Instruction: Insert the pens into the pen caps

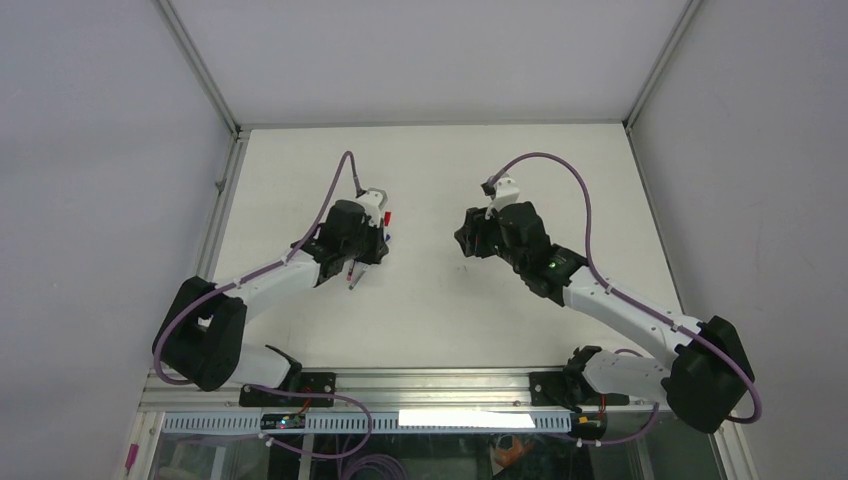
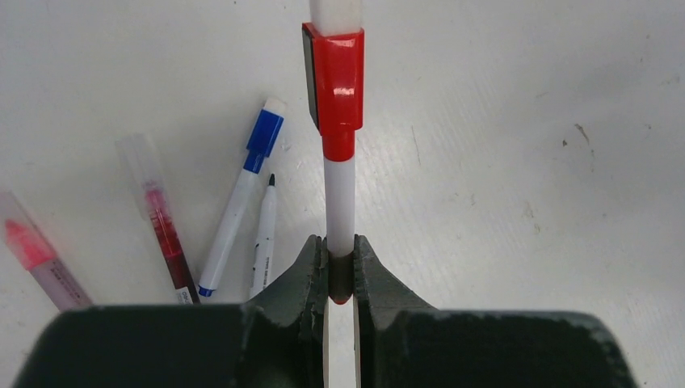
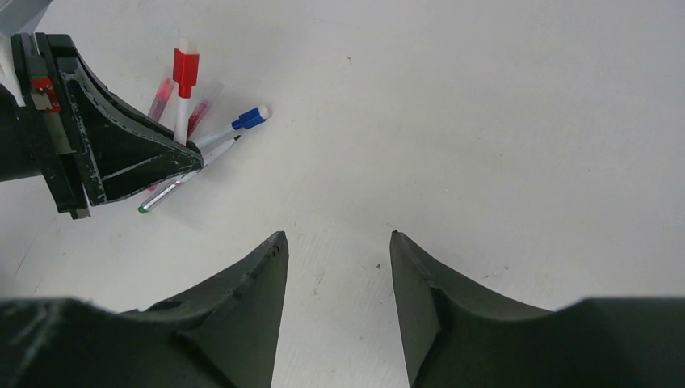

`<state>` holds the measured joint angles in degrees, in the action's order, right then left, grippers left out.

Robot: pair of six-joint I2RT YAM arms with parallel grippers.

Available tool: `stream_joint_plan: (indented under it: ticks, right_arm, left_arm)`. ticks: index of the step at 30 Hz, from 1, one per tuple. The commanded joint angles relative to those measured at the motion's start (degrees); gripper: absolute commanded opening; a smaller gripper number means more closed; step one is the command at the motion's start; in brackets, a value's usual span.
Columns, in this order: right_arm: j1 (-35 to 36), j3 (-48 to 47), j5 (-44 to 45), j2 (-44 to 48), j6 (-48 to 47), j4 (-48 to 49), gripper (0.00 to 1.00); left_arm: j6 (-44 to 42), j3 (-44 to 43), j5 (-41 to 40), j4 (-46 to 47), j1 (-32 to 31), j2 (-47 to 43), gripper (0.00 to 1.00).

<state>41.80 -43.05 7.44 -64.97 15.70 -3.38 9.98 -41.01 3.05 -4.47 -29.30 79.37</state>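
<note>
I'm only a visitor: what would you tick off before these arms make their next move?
1. Grip of the left gripper on the slim white pen: ok.
2. Seating of the red plastic cap on that pen: cannot tell.
3. The right gripper open and empty: ok.
4. Every pen capped: not ok; the thin white pen with a dark tip lies bare.
5. A loose cap for it in view: not ok.

Item count from my left wrist camera: I count five pens. One white pen (image 2: 340, 202) points to 12 o'clock. Four lie fanned at 9 to 10 o'clock of it: blue-capped pen (image 2: 230, 222), bare-tipped pen (image 2: 263, 238), red pen (image 2: 167, 242), pink pen (image 2: 48, 271). Fitted caps, four: one red cap (image 2: 339, 89), one blue cap (image 2: 263, 139), two clear caps (image 2: 137, 162). Uncapped pens: one.
</note>
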Motion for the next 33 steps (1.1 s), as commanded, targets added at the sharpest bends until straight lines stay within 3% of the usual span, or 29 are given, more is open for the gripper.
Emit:
stream_joint_plan:
  ticks: [1,22,27,33]
  right_arm:
    - [-0.31,-2.05,-1.04,0.17,1.91,1.01,0.52]
    - [-0.32,-0.04,1.42,2.27,1.42,-2.6,0.52]
    - [-0.48,0.0,1.61,1.33,0.98,-2.68,0.53]
    - [-0.82,-0.13,1.52,0.45,0.99,-3.01,0.53]
  left_arm:
    - [1.69,-0.18,-3.44,-2.47,-1.55,-0.72,0.0]
    - [6.58,-3.53,-6.47,-7.64,-5.21,8.02,0.0]
    - [6.89,-3.86,-6.39,-7.74,-5.81,8.78,0.05]
    - [6.99,-4.29,-6.33,-8.14,-6.21,8.82,0.18]
